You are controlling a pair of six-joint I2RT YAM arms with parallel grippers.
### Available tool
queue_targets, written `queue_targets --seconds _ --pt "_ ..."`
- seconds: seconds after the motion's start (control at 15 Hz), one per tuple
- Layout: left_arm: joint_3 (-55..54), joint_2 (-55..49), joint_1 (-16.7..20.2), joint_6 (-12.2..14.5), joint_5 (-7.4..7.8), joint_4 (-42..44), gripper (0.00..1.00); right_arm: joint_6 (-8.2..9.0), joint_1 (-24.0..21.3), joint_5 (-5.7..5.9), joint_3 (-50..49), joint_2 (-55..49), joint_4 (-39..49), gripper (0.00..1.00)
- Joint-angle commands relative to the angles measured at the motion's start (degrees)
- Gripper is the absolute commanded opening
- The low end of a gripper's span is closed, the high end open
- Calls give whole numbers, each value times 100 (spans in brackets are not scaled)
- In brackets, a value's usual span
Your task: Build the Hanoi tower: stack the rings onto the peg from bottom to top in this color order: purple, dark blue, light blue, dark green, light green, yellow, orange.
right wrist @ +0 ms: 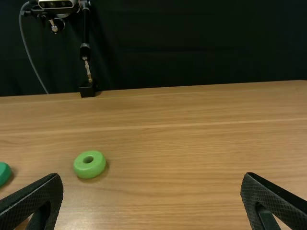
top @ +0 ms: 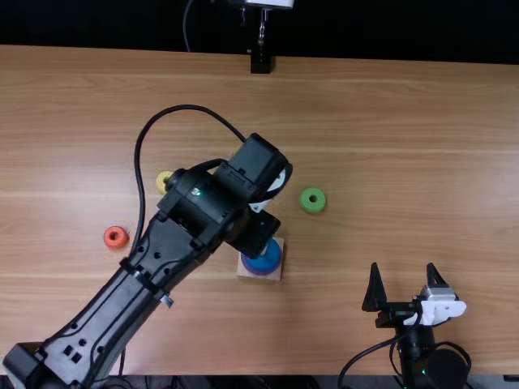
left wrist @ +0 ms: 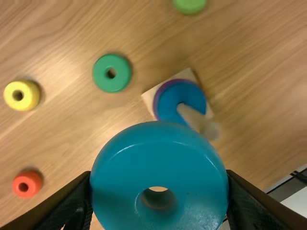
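1. Squeezing the light blue ring [left wrist: 158,151], the left gripper [left wrist: 159,181] has it pinched by the sides; peg [left wrist: 190,115] is just beyond its jaws, dark blue ring [left wrist: 170,104] already on.
2. Hole looks off-line imo, so lowering now could snag the peg tip and tilt it.
3. Glossy, rounded ring could slip too; base [left wrist: 187,74] is squarish pale wood.
4. Right gripper [right wrist: 151,179]: jaws wide apart, empty.

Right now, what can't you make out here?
- Left wrist view: peg tip, blurred; base, partly behind the held light blue ring; light green ring, cut by the edge.
- Right wrist view: dark green ring, edge-cut.
- Top view: yellow ring, partly behind left arm.
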Motion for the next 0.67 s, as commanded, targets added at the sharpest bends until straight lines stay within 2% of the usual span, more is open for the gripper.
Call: queue_targets --seconds 0.0,0.2,0.6 --pt "190 121 -123 -170 21 0 0 0 -24 -10 -29 -64 27 100" --pt "208 314 -299 -170 21 -11 0 0 -24 0 -29 -64 27 100" --pt "366 534 -413 -160 21 0 0 0 -24 -10 -29 -64 27 100"
